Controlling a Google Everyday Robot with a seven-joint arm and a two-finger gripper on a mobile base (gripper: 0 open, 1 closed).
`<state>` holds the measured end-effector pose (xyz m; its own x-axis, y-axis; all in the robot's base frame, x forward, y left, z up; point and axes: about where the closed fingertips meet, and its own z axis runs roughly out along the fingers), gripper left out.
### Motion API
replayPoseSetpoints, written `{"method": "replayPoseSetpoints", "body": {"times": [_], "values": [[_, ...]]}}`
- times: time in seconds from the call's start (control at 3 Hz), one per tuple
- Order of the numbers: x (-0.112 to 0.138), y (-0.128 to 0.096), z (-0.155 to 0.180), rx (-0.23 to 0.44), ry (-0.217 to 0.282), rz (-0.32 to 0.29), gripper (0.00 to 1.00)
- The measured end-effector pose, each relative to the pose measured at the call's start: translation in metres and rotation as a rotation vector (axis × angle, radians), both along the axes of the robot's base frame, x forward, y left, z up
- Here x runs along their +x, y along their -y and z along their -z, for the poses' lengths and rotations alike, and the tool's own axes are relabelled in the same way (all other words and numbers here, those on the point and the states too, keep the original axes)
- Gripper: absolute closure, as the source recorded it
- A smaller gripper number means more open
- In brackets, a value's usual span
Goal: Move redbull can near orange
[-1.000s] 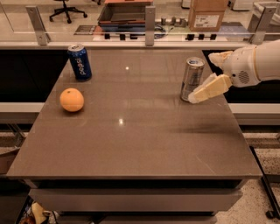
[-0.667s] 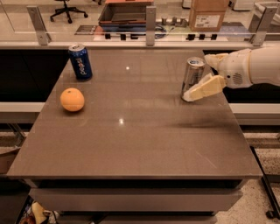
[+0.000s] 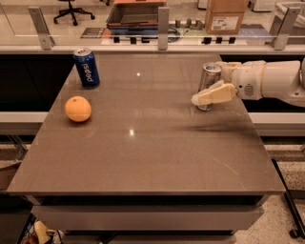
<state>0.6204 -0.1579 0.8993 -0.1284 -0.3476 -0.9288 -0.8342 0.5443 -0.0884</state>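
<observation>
Three things stand on the glossy grey-brown table [image 3: 152,157]. My gripper [image 3: 208,86] sits low at one side edge, right against the redbull can [image 3: 209,75], which stands upright on the surface. Whether the gripper has closed on the can I cannot tell. My white arm [image 3: 276,81] reaches in over that edge and throws a dark shadow [image 3: 214,127] on the top just in front of the gripper. The orange [image 3: 78,108] lies well apart from the gripper, near the opposite edge. The Pepsi can [image 3: 86,67] is upright a little behind the orange. Past the gripper, glass panels on metal posts [image 3: 163,21] line the back edge. Beyond them are a cardboard box [image 3: 226,15] and an office chair [image 3: 71,10]. Speckled floor [image 3: 290,171] shows below my arm.
</observation>
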Motion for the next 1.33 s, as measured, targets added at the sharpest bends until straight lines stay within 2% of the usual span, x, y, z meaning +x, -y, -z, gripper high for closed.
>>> {"method": "replayPoseSetpoints", "body": {"times": [1.33], "values": [[0.0019,-0.0114,0.0004,0.011,0.006,-0.016,1.00]]}}
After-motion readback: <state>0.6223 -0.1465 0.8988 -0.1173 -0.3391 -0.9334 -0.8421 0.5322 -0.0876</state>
